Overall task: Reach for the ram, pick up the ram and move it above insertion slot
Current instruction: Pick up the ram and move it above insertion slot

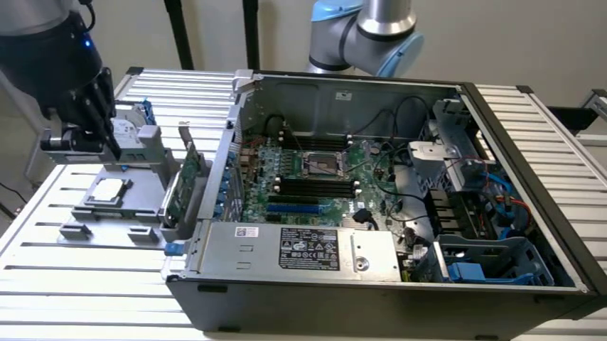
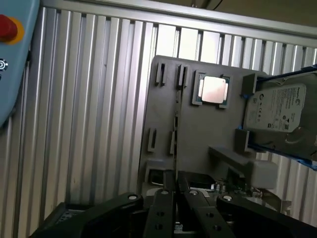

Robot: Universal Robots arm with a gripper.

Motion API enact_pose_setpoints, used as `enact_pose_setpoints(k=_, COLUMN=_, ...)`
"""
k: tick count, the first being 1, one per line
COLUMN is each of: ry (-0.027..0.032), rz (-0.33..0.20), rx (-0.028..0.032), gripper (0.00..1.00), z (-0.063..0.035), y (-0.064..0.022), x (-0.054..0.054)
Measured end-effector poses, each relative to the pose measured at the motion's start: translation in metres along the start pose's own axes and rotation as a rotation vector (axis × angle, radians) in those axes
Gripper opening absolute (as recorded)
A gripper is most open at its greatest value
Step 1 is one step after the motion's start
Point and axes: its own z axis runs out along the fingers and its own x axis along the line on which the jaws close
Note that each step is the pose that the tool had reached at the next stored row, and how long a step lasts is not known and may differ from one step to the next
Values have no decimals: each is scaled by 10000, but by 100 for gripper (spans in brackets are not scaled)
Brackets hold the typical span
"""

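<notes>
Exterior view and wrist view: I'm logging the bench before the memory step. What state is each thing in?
Grey metal computer case: lying on its side, open.
Black memory slots: look empty.
Green expansion card with metal bracket: standing on edge in the grey fixture.
Silver square processor chip: lying flat in its recess.
Silver hard drive: seated in its holder.
Black gripper: hovering over the fixture.

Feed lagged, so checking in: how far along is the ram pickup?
Nothing looks finished: the motherboard's black slots sit empty. The gripper hangs over the gray parts holder beside the case, near the processor chip. Whether it has the ram is unclear, so lifting and carrying remain.
</notes>
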Motion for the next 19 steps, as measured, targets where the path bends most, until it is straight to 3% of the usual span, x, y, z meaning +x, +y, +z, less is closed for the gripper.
enact_pose_setpoints(k=4, ry=-71, rz=-77, rx=-9, gripper=14, z=-185, y=-120, x=-4)
enact_pose_setpoints(k=10, ry=-166, rz=-101, rx=-41, gripper=14, z=-440, y=-378, x=-2)
enact_pose_setpoints(k=19, ry=-207, rz=-98, rx=-78, gripper=14, z=-574, y=-781, x=27)
